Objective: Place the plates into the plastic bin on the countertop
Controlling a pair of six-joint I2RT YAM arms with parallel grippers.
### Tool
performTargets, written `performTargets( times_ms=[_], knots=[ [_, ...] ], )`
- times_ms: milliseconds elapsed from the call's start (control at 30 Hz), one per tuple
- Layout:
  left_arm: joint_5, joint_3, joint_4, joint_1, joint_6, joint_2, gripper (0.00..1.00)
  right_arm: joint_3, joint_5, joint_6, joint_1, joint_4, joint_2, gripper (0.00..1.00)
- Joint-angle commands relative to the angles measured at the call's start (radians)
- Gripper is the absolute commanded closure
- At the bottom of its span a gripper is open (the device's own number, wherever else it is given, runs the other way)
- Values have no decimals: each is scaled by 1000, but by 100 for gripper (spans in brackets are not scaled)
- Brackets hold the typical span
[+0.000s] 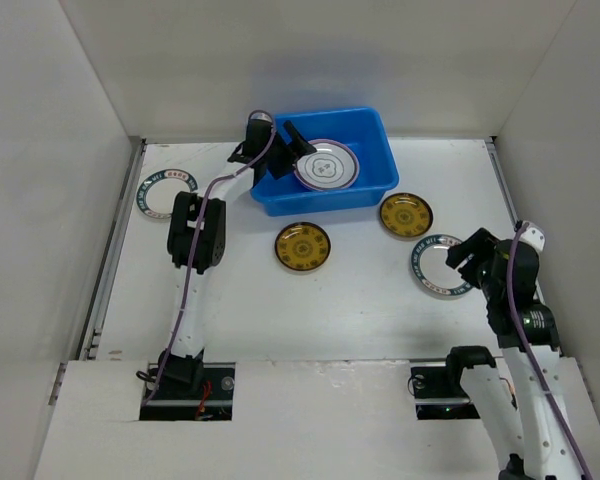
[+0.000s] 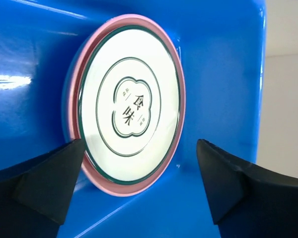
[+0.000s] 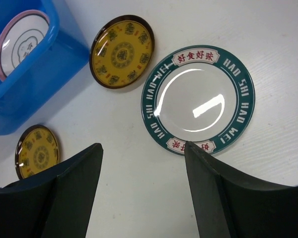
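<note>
The blue plastic bin (image 1: 370, 135) stands at the back of the countertop (image 1: 360, 300). In it a white plate with dark rings (image 1: 327, 166) lies on a pink plate whose rim shows in the left wrist view (image 2: 175, 148). No light blue plate shows. My left gripper (image 1: 292, 142) is open and empty over the bin's left part, just beside this stack (image 2: 131, 104). Two yellow-gold plates (image 1: 302, 246) (image 1: 406, 215) lie in front of the bin. One teal-rimmed white plate (image 1: 435, 265) lies at the right and another (image 1: 167, 194) at the far left. My right gripper (image 1: 465, 255) is open above the right one's edge (image 3: 198, 99).
White walls enclose the surface on three sides. In the right wrist view the bin (image 3: 35, 74) and both yellow-gold plates (image 3: 122, 51) (image 3: 37, 151) lie left of the teal-rimmed plate. The left arm's cable hangs beside the bin's left wall.
</note>
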Motion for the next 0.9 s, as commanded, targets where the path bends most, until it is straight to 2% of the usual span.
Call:
performTargets(
  times_ms=[0,100,233,400,500,600,867],
  knots=[
    [8,45,23,-11,36,-64,0,-26,-57,54,-60,-44,8,27],
    [8,42,11,-23,50,-110,0,-17,-76,63,-100,-66,37,26],
    [1,42,-17,-49,75,-205,0,-3,-126,73,-171,-81,165,25],
    [-47,4,-80,-65,124,-340,0,-101,-368,256,-252,39,228,27],
    [-91,-104,-85,-65,139,-438,0,-194,-421,408,-252,115,197,28],
    [-140,-231,-84,-65,158,-531,0,-257,-388,522,-249,130,148,29],
    [-196,-513,-75,-52,139,-739,0,-386,-337,698,-267,144,110,29]
  ],
)
